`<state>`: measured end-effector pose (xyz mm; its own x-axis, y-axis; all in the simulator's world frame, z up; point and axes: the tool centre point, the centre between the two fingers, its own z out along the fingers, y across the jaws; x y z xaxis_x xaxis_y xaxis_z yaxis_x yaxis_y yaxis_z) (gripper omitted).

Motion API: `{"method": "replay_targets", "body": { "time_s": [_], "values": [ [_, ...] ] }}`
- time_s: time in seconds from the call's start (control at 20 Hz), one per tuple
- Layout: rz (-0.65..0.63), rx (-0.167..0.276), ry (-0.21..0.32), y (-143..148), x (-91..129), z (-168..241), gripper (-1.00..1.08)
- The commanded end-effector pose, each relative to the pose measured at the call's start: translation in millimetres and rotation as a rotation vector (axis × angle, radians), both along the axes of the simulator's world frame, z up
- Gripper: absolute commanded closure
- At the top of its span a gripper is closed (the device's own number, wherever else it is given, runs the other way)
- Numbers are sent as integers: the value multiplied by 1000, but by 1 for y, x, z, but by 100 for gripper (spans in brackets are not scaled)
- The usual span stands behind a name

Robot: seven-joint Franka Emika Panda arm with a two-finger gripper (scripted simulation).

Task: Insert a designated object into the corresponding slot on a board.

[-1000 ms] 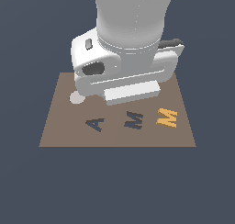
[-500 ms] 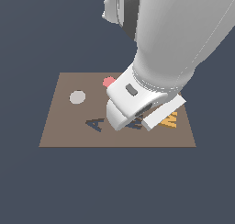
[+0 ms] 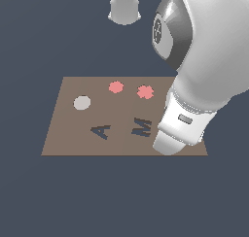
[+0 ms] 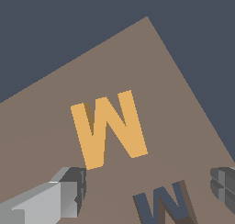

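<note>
The orange-yellow M block (image 4: 110,129) lies flat on the brown board (image 4: 151,67), and in the wrist view nothing is holding it. The dark navy M slot (image 4: 163,204) is just beside it and also shows in the exterior view (image 3: 142,126). My gripper (image 4: 148,190) is open and empty. One grey finger (image 4: 69,193) shows on one side and the other finger (image 4: 225,184) on the other, both above the board. In the exterior view my arm's hand (image 3: 177,129) hangs over the board's right end (image 3: 63,134) and hides the orange M.
A dark A-shaped recess (image 3: 101,131) lies to the exterior view's left of the M slot. A grey round piece (image 3: 82,102), a pink round piece (image 3: 115,87) and a pink flower-shaped piece (image 3: 145,91) sit along the board's far side. The arm's base (image 3: 125,5) stands behind.
My arm has swung toward the exterior view's right and lowered over the board's right end. It now covers the orange M and uncovers the M slot and the pink pieces.
</note>
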<state>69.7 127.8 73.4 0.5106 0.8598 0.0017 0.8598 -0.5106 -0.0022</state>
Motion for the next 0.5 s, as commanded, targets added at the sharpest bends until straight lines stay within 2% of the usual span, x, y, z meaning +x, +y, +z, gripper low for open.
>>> {"method": "replay_targets", "body": {
  "time_s": [0.0, 0.45],
  "values": [
    [78, 0, -1, 11, -1, -7, -92],
    [242, -2, -1, 34, -8, -22, -92]
  ]
}}
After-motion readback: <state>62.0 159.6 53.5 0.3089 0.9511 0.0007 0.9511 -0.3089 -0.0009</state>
